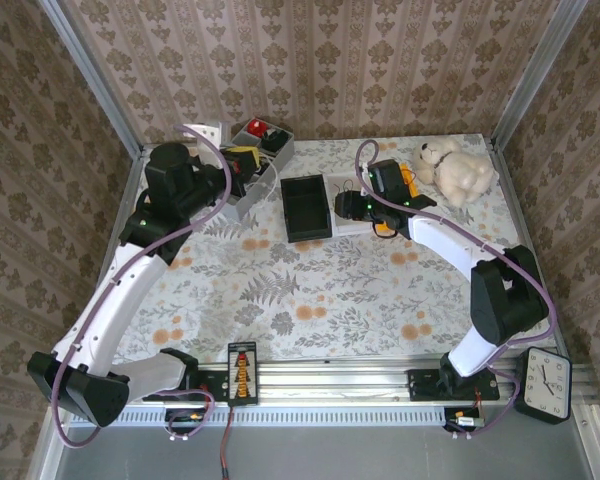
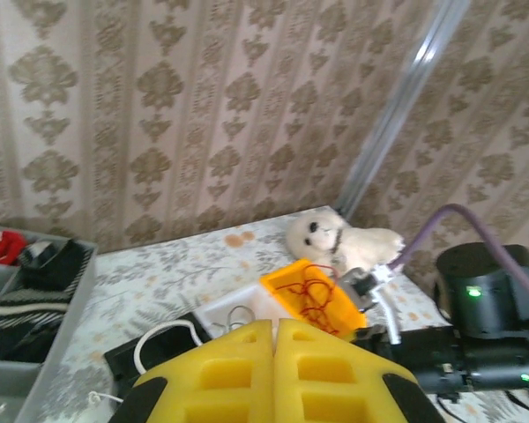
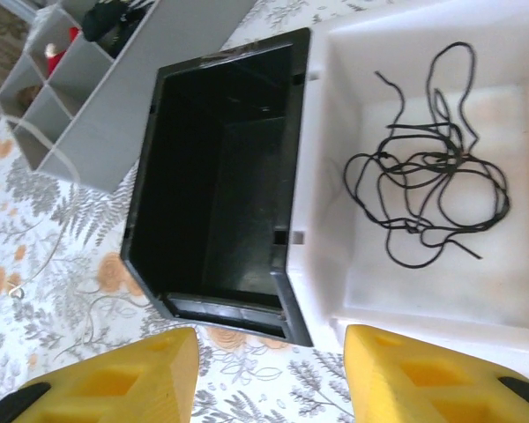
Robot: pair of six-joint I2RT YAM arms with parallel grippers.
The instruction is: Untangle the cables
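Brown damask wallpaper [image 1: 310, 60] is seen on three sides, with metal posts at the corners, and a surface [image 1: 310, 290] covered by a floral cloth is enclosed by it. Towards the far left a grey divided tray [image 1: 265, 180] is set. To its right a black bin [image 1: 306, 207], a white bin [image 3: 317, 176] touching it, and an orange bin [image 2: 282, 284] are lined up. A cream teddy bear [image 1: 455, 170] is placed in the far right corner.

The right hand [image 3: 269, 379] is held above the near rims of the black and white bins, its yellow fingers about half open. The left hand [image 2: 273, 330] is seen with its fingers pressed together; whether anything is pinched there cannot be told.

A black cable [image 3: 420, 163], thin and in loose crossing loops, is spread over the floor of the white bin. A red cable [image 2: 313, 295] is bunched in the orange bin. A whitish cable [image 2: 163, 329] is looped beside the black bin, near the tray.
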